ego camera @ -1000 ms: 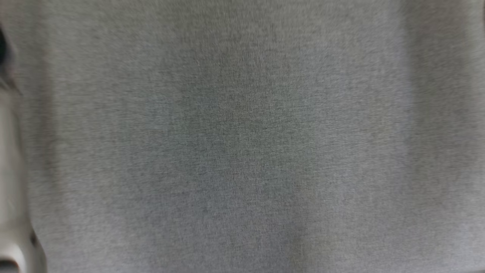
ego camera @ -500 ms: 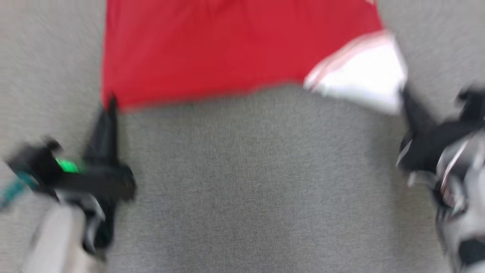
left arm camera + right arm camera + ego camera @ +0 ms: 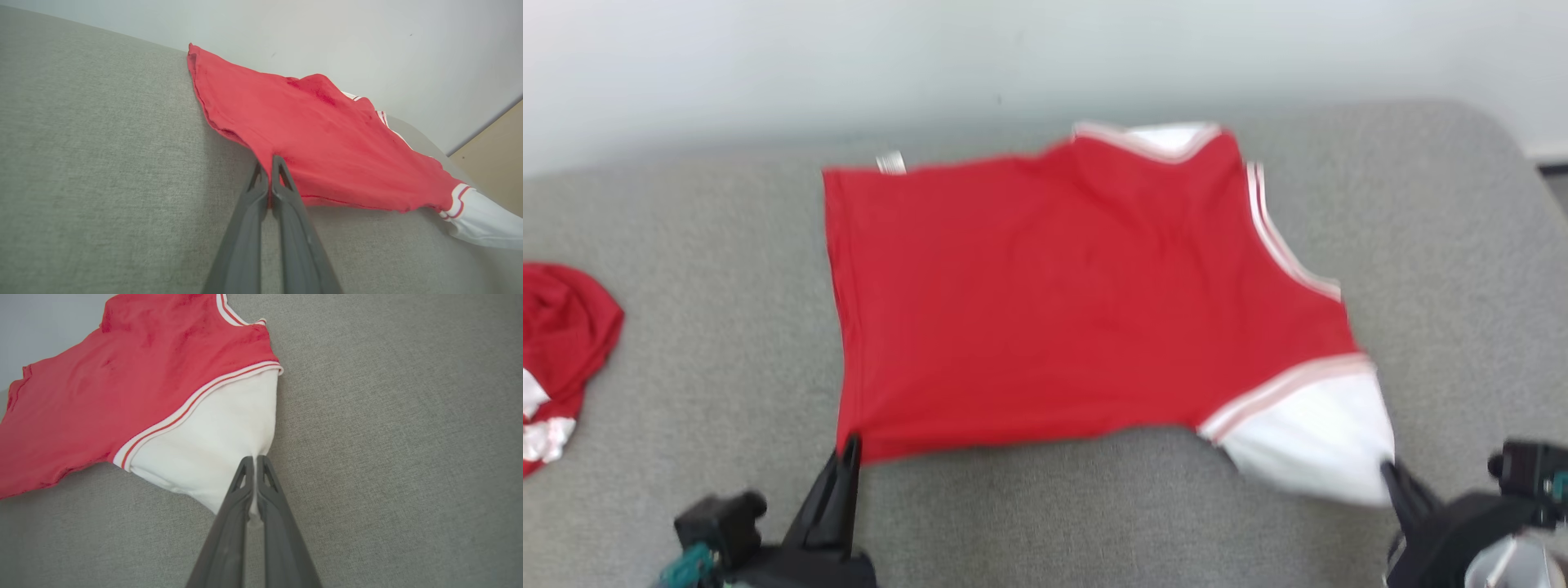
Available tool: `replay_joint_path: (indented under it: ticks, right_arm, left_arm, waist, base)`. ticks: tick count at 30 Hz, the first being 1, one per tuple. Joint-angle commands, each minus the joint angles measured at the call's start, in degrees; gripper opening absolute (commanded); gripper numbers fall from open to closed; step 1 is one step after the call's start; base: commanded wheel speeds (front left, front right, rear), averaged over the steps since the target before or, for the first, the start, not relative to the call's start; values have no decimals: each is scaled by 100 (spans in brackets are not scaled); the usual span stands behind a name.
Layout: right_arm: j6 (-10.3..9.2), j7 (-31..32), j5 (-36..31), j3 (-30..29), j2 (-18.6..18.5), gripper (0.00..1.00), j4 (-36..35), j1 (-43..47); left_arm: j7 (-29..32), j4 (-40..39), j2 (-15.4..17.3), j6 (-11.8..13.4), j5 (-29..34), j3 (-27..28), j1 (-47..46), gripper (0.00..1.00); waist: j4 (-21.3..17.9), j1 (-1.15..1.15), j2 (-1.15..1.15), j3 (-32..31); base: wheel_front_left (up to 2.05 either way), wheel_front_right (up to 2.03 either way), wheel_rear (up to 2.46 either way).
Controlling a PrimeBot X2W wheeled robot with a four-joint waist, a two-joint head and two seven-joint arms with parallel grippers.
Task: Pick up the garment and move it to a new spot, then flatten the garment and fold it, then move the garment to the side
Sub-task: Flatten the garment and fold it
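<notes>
One garment (image 3: pixel 1054 302) pinched by left gripper (image 3: pixel 851 447) and right gripper (image 3: pixel 1388 472)

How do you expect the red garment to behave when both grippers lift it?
Probably floppy: the red garment lies limp, puckering where the left gripper and right gripper pinch it. Likely light; thin cloth should sag between them.

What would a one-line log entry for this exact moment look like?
garment: spread nearly flat on grey cushion | left pincer: shut on its red hem corner | right pincer: shut on its white sleeve
</notes>
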Motion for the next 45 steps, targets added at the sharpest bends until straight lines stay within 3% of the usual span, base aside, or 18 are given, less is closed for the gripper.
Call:
replay_joint_path:
  ticks: [1,10,30,45]
  right_arm:
    - [1,88,-34,-53,16,0,-28,177]
    - [1,314,306,-97,21,0,60,818]
    - [1,439,617,72,21,0,120,848]
    - [1,1633,426,35,22,0,-274,1442]
  left_arm:
    - [25,15,34,57,5,33,166,0]
    - [286,-125,135,380,-83,42,947,0]
    - [863,-641,378,856,107,-151,1458,0]
    - [1073,-697,521,1065,115,-146,1471,0]
  waist:
    - [5,2,2,-476]
    - [-70,2,2,-757]
    - [60,2,2,-857]
    - [127,2,2,-752]
  base:
    - [0,0,0]
    - [0,0,0]
    - [0,0,0]
    - [0,0,0]
